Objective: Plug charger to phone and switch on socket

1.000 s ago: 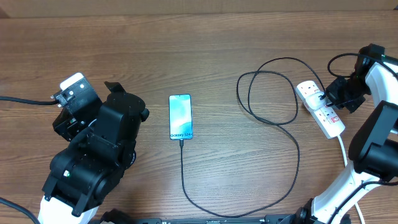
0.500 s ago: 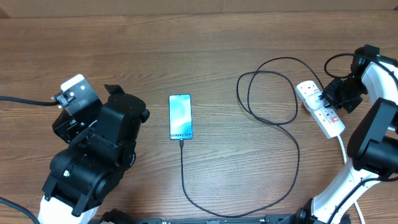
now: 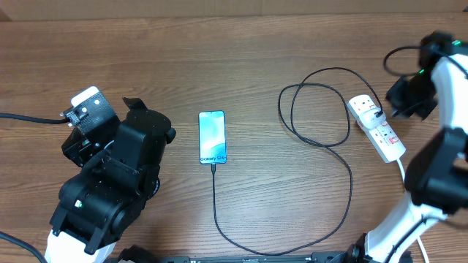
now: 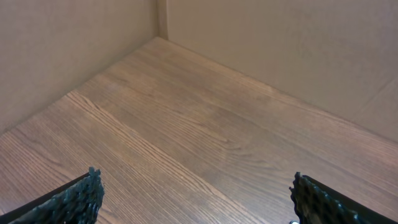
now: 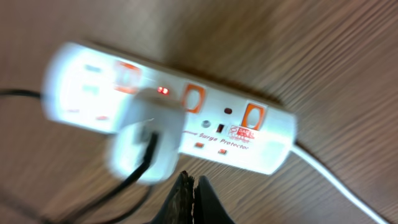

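The phone (image 3: 212, 137) lies flat mid-table, its "Galaxy S24" end toward me. The charger cable (image 3: 342, 157) is plugged into that end and loops right to a white plug on the socket. The socket (image 3: 376, 128) is a white power strip at the right; in the right wrist view (image 5: 249, 134) it shows red switches, a lit red light and the white plug (image 5: 146, 146). My right gripper (image 5: 191, 186) is shut and empty, above the table beside the strip. My left gripper (image 4: 193, 196) is open and empty at the far left, over bare wood.
The socket's white cord (image 3: 404, 175) runs toward the front right past my right arm's base. My left arm's black bulk (image 3: 110, 183) fills the front left. Cardboard walls (image 4: 280, 43) stand behind the table.
My right gripper has lifted up and back from the socket, away from its switches. The phone, cable and left arm have not moved.
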Controlling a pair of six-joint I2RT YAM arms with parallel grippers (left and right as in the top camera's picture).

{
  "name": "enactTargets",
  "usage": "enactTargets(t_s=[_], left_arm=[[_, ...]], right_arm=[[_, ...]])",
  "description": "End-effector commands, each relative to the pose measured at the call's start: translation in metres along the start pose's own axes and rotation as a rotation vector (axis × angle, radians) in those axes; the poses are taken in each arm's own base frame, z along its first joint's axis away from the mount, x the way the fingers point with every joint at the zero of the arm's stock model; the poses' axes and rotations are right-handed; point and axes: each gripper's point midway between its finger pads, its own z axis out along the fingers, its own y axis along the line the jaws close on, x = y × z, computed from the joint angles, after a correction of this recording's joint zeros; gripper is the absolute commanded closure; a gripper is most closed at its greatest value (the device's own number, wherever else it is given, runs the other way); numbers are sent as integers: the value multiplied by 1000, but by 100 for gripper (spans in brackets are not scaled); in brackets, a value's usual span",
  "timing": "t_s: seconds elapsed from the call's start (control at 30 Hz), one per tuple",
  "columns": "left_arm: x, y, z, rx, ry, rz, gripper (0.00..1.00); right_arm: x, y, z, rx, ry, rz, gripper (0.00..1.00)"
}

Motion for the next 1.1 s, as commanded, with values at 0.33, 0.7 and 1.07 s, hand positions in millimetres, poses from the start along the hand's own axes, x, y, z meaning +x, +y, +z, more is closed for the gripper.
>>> enactTargets(t_s=[0.33,0.7,1.07], left_arm=[[32,-31,-4,173,170,1,0],[53,-53,-15,310,302,1,1],[53,-53,-15,310,302,1,0]], right_arm=[[112,-25,-286,-413,-659,-95,58],[204,-84,-320,-490,-800,-91,0],[223,-97,-329,-519,-862,-82,0]])
